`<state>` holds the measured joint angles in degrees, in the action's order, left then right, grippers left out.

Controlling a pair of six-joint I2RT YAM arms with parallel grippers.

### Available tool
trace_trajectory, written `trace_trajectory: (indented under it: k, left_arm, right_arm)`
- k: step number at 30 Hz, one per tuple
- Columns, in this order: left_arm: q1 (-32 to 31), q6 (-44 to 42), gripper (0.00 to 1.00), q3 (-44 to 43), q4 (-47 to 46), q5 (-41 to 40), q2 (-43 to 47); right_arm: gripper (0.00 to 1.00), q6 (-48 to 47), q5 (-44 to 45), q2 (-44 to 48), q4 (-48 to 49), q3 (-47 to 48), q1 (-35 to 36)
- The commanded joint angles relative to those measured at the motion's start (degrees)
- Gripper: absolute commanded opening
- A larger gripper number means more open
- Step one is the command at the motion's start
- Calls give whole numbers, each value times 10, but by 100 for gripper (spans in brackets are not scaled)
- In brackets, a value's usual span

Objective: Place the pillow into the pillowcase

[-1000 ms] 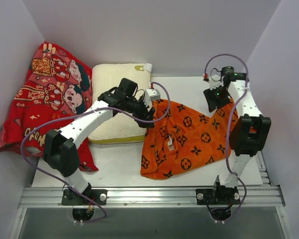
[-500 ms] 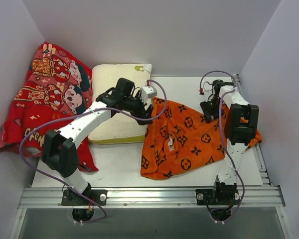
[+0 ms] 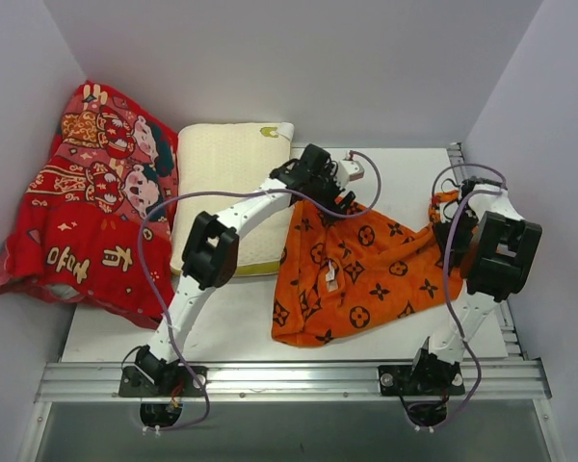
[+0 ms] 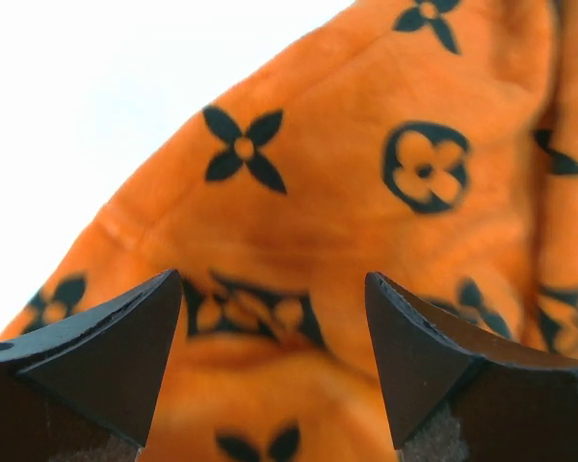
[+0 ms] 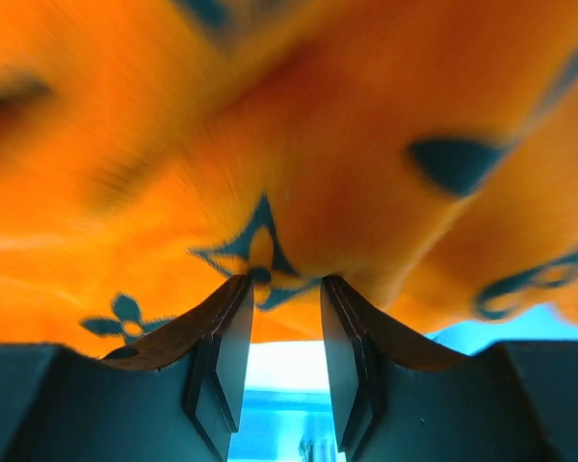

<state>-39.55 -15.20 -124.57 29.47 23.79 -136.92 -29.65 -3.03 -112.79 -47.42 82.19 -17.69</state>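
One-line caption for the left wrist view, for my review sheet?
Left gripper open, fingers spread over the orange flower-printed pillowcase, with white table showing beyond its edge.

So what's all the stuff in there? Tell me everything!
pillow: one, cream-white with a yellow-green side band, far side of the table, left of centre.
pillowcase: one, orange with black flower prints, crumpled right of the pillow.
cloth: one, red with cartoon figures, left of the pillow.
table: one, white, under it all.
rail: one, silver, near edge.
left arm and right arm: two, white and black, bolted at the rail.
left end effector: one, black, open over the pillowcase's far edge.
right end effector: one, black, part open over the pillowcase's right part.
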Motion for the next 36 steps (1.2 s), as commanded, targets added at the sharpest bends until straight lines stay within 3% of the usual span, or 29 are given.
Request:
trace_trajectory:
  k: [1, 9, 12, 13, 14, 16, 17, 26, 29, 31, 32, 33, 34, 36]
  left_arm:
    - [-11, 4, 86, -109, -12, -13, -61]
    - [-45, -47, 89, -151, -12, -87, -149]
    - [-50, -62, 82, -138, -3, -111, -153]
    - [-50, -64, 74, -135, 1, -117, -152]
    - [-50, -66, 59, -132, 7, -121, -148]
    - [-46, -76, 36, -127, 31, -132, -143]
    - [-43, -79, 3, -123, 38, -145, -133]
    - [28, -24, 0, 13, 71, -281, 8]
    - [33, -21, 0, 74, 62, -306, 46]
    - [33, -18, 0, 82, 66, -281, 55]
    - [34, -14, 10, 89, 72, -250, 67]
    - [34, -10, 25, 97, 70, -174, 77]
    - [35, -4, 59, 107, 66, -138, 88]
    - [35, 21, 87, 131, 36, -56, 119]
  right_arm:
    - [34, -12, -2, 26, -48, -29, -22]
    - [27, -6, -5, 21, -49, -64, -72]
    - [23, -12, 16, 11, -50, -71, -99]
    - [22, -21, 21, 9, -49, -78, -112]
    - [22, -25, 26, 7, -49, -84, -118]
    - [21, -37, 29, 6, -49, -96, -133]
    - [21, -43, 46, 6, -49, -99, -138]
    - [16, -74, 65, 12, -49, -126, -180]
    - [15, -87, 59, 26, -50, -133, -183]
    - [15, -87, 36, 46, -63, -121, -180]
    - [18, -80, -15, 55, -70, -112, -177]
    - [20, -74, -40, 63, -88, -84, -173]
    - [23, -55, -66, 77, -95, -71, -157]
    - [33, -30, -126, 93, -106, -42, -132]
